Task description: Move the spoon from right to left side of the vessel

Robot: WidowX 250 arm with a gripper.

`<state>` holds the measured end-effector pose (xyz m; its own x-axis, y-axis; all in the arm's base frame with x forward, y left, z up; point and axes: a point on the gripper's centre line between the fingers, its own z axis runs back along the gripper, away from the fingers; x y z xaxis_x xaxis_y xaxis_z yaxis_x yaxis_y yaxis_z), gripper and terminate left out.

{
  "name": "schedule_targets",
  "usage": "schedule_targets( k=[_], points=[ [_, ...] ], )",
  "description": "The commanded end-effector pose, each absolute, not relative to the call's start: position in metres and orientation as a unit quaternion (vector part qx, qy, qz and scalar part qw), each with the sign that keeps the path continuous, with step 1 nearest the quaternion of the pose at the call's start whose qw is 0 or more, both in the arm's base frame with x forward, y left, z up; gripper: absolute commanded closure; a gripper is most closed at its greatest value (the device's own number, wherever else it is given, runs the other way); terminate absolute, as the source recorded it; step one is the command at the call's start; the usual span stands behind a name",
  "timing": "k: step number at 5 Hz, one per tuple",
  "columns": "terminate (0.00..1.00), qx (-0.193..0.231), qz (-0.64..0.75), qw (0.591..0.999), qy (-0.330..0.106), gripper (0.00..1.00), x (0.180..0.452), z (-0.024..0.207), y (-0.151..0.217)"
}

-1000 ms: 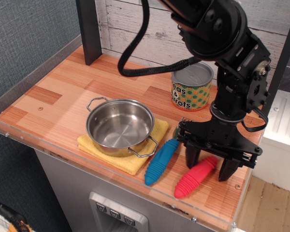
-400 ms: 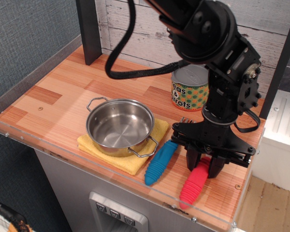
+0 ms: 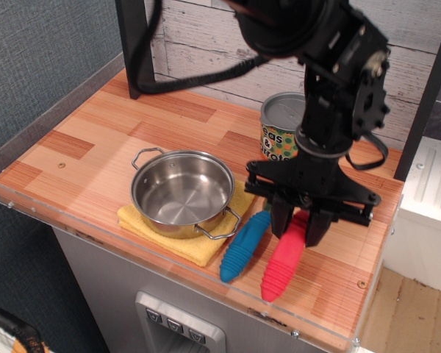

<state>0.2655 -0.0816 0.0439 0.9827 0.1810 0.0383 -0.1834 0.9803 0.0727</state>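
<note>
The steel vessel (image 3: pixel 181 192) stands on a yellow cloth (image 3: pixel 199 247) at the front middle of the table. The spoon's red-pink ribbed handle (image 3: pixel 281 261) hangs tilted to the right of the vessel, its lower end near the table; the metal bowl is hidden behind the gripper. My gripper (image 3: pixel 298 228) is shut on the upper part of the spoon's handle, to the right of the vessel.
A fork with a blue ribbed handle (image 3: pixel 244 246) lies between the vessel and the spoon. A green-and-orange dotted tin can (image 3: pixel 284 134) stands behind the gripper. The table's front edge (image 3: pixel 206 283) has a clear plastic lip. A dark post (image 3: pixel 136 44) rises at the back left.
The gripper closed on the spoon's handle, then lifted and shifted left with it. The handle went from lying flat to hanging tilted, closer to the blue fork.
</note>
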Motion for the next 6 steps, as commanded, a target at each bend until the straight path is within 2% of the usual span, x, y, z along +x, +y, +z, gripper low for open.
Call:
schedule_targets(
  k=[1, 3, 6],
  points=[
    [0.0, 0.037, 0.189, 0.98, -0.04, 1.0, 0.265, 0.088, -0.033],
    [0.0, 0.044, 0.234, 0.971, -0.04, 1.0, 0.269, 0.101, 0.006],
    [0.0, 0.08, 0.24, 0.967, 0.023, 1.0, 0.286, 0.099, 0.081]
  ],
)
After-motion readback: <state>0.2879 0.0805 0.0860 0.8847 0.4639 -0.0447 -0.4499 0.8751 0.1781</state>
